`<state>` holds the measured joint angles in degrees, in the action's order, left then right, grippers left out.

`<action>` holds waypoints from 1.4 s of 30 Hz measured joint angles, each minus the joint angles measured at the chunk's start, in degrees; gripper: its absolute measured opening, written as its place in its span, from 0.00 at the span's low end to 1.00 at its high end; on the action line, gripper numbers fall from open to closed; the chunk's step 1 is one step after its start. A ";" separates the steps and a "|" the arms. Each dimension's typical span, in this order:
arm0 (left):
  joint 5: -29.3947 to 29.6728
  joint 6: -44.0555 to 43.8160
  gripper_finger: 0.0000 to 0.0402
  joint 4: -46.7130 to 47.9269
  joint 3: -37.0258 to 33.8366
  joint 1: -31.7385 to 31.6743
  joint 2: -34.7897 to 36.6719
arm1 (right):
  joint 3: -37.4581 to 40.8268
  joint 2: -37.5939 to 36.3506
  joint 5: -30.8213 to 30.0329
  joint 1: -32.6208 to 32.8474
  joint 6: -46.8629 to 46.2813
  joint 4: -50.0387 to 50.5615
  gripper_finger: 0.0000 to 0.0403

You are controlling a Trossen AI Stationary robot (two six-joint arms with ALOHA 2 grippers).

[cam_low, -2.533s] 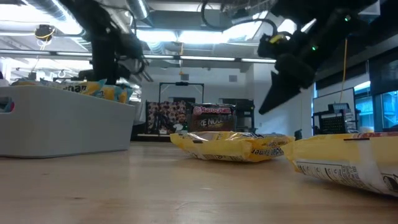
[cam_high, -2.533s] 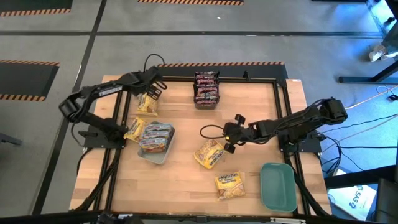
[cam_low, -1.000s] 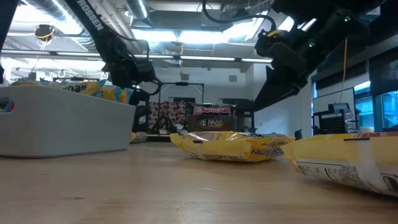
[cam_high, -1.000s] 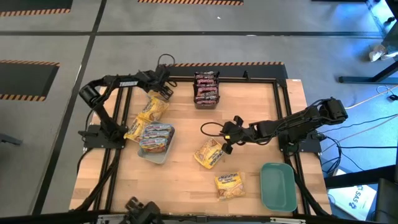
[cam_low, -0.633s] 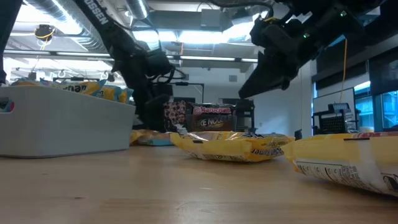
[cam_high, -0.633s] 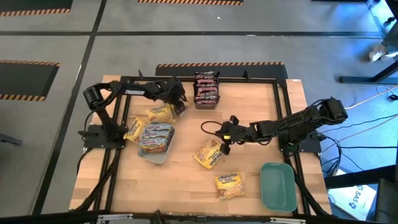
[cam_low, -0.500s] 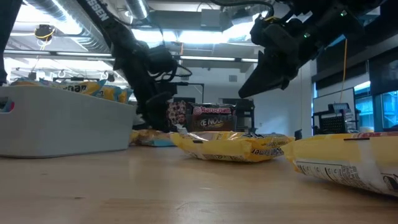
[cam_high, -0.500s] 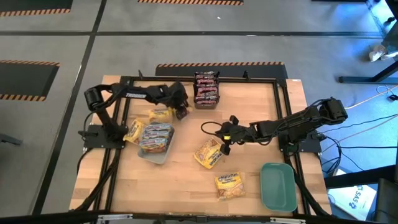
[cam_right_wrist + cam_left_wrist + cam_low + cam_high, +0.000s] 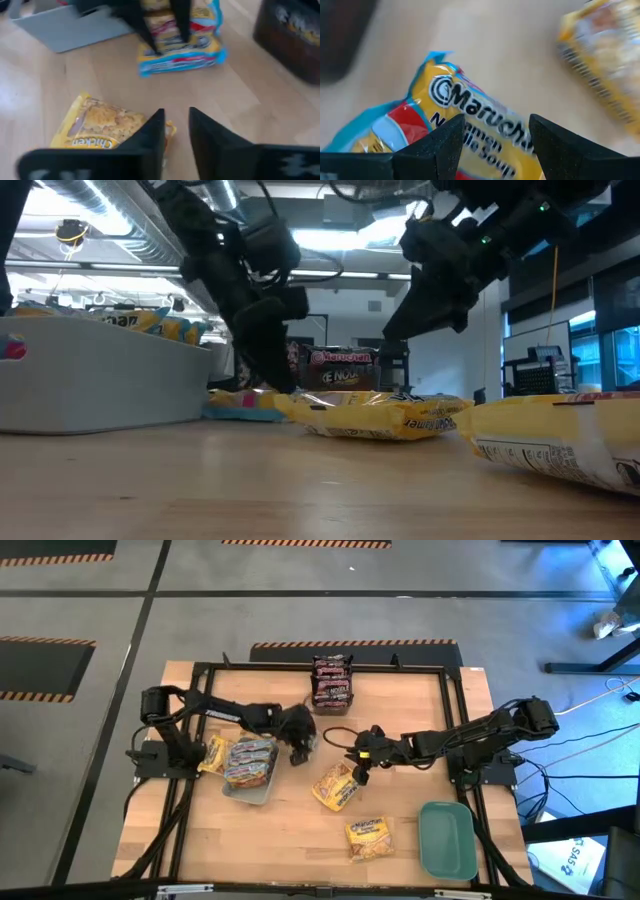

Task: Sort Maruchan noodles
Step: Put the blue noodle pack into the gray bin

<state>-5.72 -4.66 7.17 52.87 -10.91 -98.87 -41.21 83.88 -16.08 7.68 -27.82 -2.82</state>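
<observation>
Two grippers converge mid-frame: left gripper (image 9: 298,745), jaws open around a yellow packet (image 9: 470,125); right gripper (image 9: 360,772), slightly parted, must descend onto the chicken packet (image 9: 337,787).

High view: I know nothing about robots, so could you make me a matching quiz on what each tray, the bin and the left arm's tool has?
Things:
1. teal tray
2. pale grey tray
3. dark bin
4. left tool

States:
a. holds dark maroon packets
b. open around the blue-edged yellow packet
c. has no packets in it
d. holds pinkish-silver packets

Pairs: 1-c, 2-d, 3-a, 4-b
</observation>
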 joint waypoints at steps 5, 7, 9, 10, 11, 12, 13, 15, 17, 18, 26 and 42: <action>-0.25 -1.41 0.54 -9.15 0.01 4.33 -3.05 | 0.00 0.00 -3.78 0.02 -4.22 3.43 0.45; -0.81 -1.43 0.54 -11.43 1.05 5.70 -4.30 | 0.00 0.00 -3.85 -0.16 -5.07 5.38 0.56; -1.38 -1.31 0.54 -12.39 3.06 6.88 -5.22 | 0.00 0.00 -3.14 -0.31 -5.30 6.96 0.65; -1.40 -1.00 0.54 -12.43 4.08 7.40 -5.63 | 0.00 0.00 -2.77 -0.32 -5.90 7.69 0.68; -1.43 -0.59 0.54 -12.41 5.03 7.86 -6.05 | 0.00 0.00 -2.67 -0.57 -6.64 8.09 0.71; -1.40 0.17 0.54 -12.20 5.78 8.16 -6.19 | 0.00 0.00 -2.43 -0.68 -7.34 8.19 0.74; -1.23 1.02 0.54 -11.94 6.54 8.40 -6.19 | 0.00 0.00 -2.27 -0.68 -8.23 8.20 0.76; -0.16 2.92 0.54 -11.67 8.15 8.69 -5.90 | 0.00 0.00 -1.37 -0.70 -9.92 8.31 0.78; 1.26 4.41 0.54 -6.23 9.15 8.73 -3.71 | 0.00 0.00 -0.81 -0.70 -12.05 8.34 0.79; 1.98 5.34 0.54 -3.26 9.74 8.62 -2.61 | 0.00 0.00 -0.79 -0.70 -12.95 8.36 0.79; 8.41 7.03 0.54 10.23 3.48 6.07 5.27 | 2.77 0.02 4.02 -3.12 -18.77 2.14 0.77; 7.53 6.46 0.54 -4.55 -2.26 5.42 0.61 | 6.47 6.04 11.19 -5.60 -21.55 -9.05 0.76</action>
<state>1.81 1.80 2.61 50.61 -5.50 -98.26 -34.74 89.92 -4.89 2.09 -49.37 -11.88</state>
